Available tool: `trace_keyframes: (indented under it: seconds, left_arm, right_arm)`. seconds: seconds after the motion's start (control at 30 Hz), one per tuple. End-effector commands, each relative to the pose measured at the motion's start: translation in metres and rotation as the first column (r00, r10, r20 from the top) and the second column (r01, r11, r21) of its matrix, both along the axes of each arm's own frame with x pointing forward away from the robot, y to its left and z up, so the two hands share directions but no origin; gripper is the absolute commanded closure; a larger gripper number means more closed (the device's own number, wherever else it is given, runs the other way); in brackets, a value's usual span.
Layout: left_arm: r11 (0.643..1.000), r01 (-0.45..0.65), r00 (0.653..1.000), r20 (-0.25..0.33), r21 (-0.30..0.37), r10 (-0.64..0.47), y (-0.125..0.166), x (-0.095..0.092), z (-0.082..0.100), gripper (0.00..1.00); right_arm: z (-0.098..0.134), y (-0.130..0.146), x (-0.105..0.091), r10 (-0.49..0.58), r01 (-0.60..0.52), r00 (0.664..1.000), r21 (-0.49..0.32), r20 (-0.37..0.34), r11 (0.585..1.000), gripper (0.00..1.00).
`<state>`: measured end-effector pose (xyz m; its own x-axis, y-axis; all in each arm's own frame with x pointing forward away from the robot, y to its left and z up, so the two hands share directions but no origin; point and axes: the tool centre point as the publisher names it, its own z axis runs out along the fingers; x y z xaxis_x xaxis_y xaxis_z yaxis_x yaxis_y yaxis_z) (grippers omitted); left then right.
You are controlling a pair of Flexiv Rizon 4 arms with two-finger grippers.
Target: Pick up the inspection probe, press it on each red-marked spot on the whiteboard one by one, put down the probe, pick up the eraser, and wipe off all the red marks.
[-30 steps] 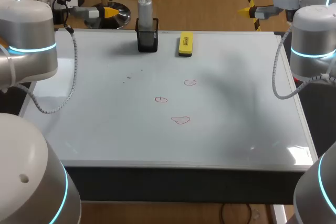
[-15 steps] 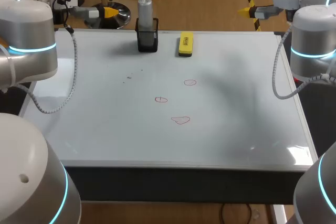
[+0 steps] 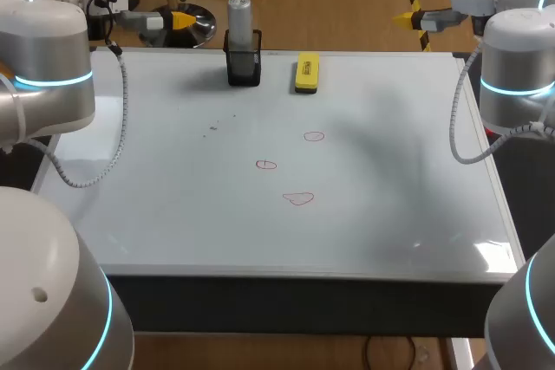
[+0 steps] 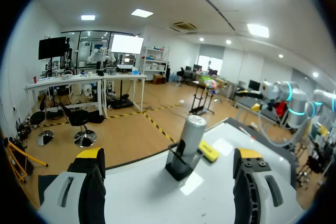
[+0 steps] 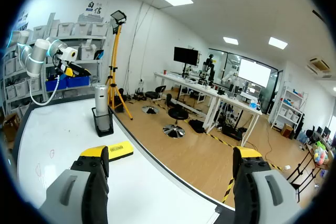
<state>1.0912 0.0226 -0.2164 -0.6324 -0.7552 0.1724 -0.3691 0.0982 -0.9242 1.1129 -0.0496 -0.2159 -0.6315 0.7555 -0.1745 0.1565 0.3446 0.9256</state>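
The grey cylindrical probe (image 3: 239,13) stands upright in a black holder (image 3: 244,65) at the far edge of the whiteboard (image 3: 390,205). Right of it lies the yellow eraser (image 3: 307,73). Three red marks (image 3: 314,136) (image 3: 266,165) (image 3: 299,199) sit near the board's middle. My left gripper (image 3: 178,20) hovers open beyond the far left corner; ahead of its fingers (image 4: 169,155) are the probe (image 4: 191,132) and eraser (image 4: 209,151). My right gripper (image 3: 408,17) hangs open past the far right edge (image 5: 170,153), with the eraser (image 5: 116,151) and probe (image 5: 100,98) ahead, beside its finger.
Faint grey smudges (image 3: 214,126) mark the board left of the red marks. The board's metal frame (image 3: 286,273) runs along the near edge. My arms' large joints (image 3: 48,67) (image 3: 516,71) stand over both sides of the board.
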Motion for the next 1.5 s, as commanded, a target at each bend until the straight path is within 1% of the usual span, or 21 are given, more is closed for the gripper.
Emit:
trace_keyframes:
  seconds: [0.03, 0.37, 0.43, 0.47, 0.5, 0.53, 0.63, 0.77, 0.9, 0.97, 1.07, 1.1, 1.23, 1.27, 1.3, 1.33, 1.37, 1.4, 1.5]
  left_arm:
    - [1.000, 0.000, 1.000, 0.000, -0.001, 0.000, 0.000, 0.000, 0.000, 0.00]
    - [1.000, 0.011, 1.000, 0.006, -0.001, -0.011, 0.000, 0.002, 0.001, 0.00]
    - [0.997, 0.071, 0.997, 0.032, -0.011, -0.071, 0.001, 0.009, -0.002, 0.00]
    - [0.996, 0.091, 0.995, 0.042, -0.004, -0.091, 0.000, 0.011, -0.002, 0.00]
    - [0.992, 0.128, 0.990, 0.068, -0.020, -0.127, -0.002, 0.013, -0.001, 0.00]
    - [0.989, 0.150, 0.986, 0.073, -0.012, -0.148, -0.004, 0.015, 0.001, 0.00]
    - [0.970, 0.240, 0.964, 0.122, -0.026, -0.236, -0.009, 0.022, 0.003, 0.00]
    - [0.921, 0.389, 0.908, 0.186, -0.035, -0.376, -0.023, 0.032, 0.004, 0.00]
    - [0.868, 0.496, 0.850, 0.223, -0.037, -0.477, -0.037, 0.041, 0.004, 0.00]
    - [0.830, 0.556, 0.812, 0.239, -0.038, -0.533, -0.047, 0.047, 0.004, 0.00]
    - [0.787, 0.616, 0.766, 0.263, -0.037, -0.587, -0.060, 0.055, 0.006, 0.00]
    - [0.779, 0.626, 0.757, 0.267, -0.035, -0.596, -0.063, 0.057, 0.006, 0.00]
    - [0.705, 0.708, 0.680, 0.297, -0.032, -0.670, -0.082, 0.067, 0.006, 0.00]
    - [0.690, 0.723, 0.665, 0.297, -0.029, -0.685, -0.085, 0.069, 0.006, 0.00]
    - [0.682, 0.730, 0.658, 0.297, -0.028, -0.692, -0.088, 0.071, 0.005, 0.00]
    - [0.659, 0.751, 0.636, 0.301, -0.031, -0.711, -0.092, 0.073, 0.004, 0.00]
    - [0.649, 0.760, 0.626, 0.299, -0.030, -0.720, -0.095, 0.074, 0.003, 0.00]
    - [0.647, 0.762, 0.625, 0.297, -0.030, -0.722, -0.099, 0.074, 0.003, 0.00]
    - [0.623, 0.781, 0.606, 0.302, -0.049, -0.736, -0.108, 0.075, -0.002, 0.00]
  right_arm:
    - [0.000, 0.000, 0.000, 0.001, -0.001, 1.000, -0.001, -0.001, 1.000, 0.00]
    - [0.000, 0.000, 0.000, 0.001, -0.001, 1.000, -0.001, -0.001, 1.000, 0.00]
    - [0.000, 0.000, 0.000, 0.001, -0.001, 1.000, -0.001, -0.001, 1.000, 0.00]
    - [0.000, 0.000, 0.000, 0.001, -0.001, 1.000, -0.001, -0.001, 1.000, 0.00]
    - [0.000, 0.000, 0.000, 0.001, -0.001, 1.000, -0.001, -0.001, 1.000, 0.00]
    - [0.000, 0.000, 0.000, 0.001, -0.001, 1.000, -0.001, -0.001, 1.000, 0.00]
    - [0.000, 0.000, 0.000, 0.001, -0.001, 1.000, -0.001, -0.001, 1.000, 0.00]
    - [0.000, 0.000, 0.000, 0.001, -0.001, 1.000, -0.001, -0.001, 1.000, 0.00]
    - [0.000, 0.000, 0.000, 0.001, -0.001, 1.000, -0.001, -0.001, 1.000, 0.00]
    - [0.000, 0.000, 0.000, 0.001, -0.001, 1.000, -0.001, -0.001, 1.000, 0.00]
    - [0.000, 0.000, 0.000, 0.001, -0.001, 1.000, -0.001, -0.001, 1.000, 0.00]
    - [0.000, 0.000, 0.000, 0.001, -0.001, 1.000, -0.001, -0.001, 1.000, 0.00]
    - [0.000, 0.000, 0.000, 0.001, -0.001, 1.000, -0.001, -0.001, 1.000, 0.00]
    - [0.000, 0.000, 0.000, 0.001, -0.001, 1.000, -0.001, -0.001, 1.000, 0.00]
    - [0.000, 0.000, 0.000, 0.001, -0.001, 1.000, -0.001, -0.001, 1.000, 0.00]
    - [0.000, 0.000, 0.000, 0.001, -0.001, 1.000, -0.001, -0.001, 1.000, 0.00]
    - [0.000, 0.000, 0.000, 0.001, -0.001, 1.000, -0.001, -0.001, 1.000, 0.00]
    - [0.000, 0.000, 0.000, 0.001, -0.001, 1.000, -0.001, -0.001, 1.000, 0.00]
    - [0.000, 0.000, 0.000, 0.001, -0.001, 1.000, -0.001, -0.001, 1.000, 0.00]
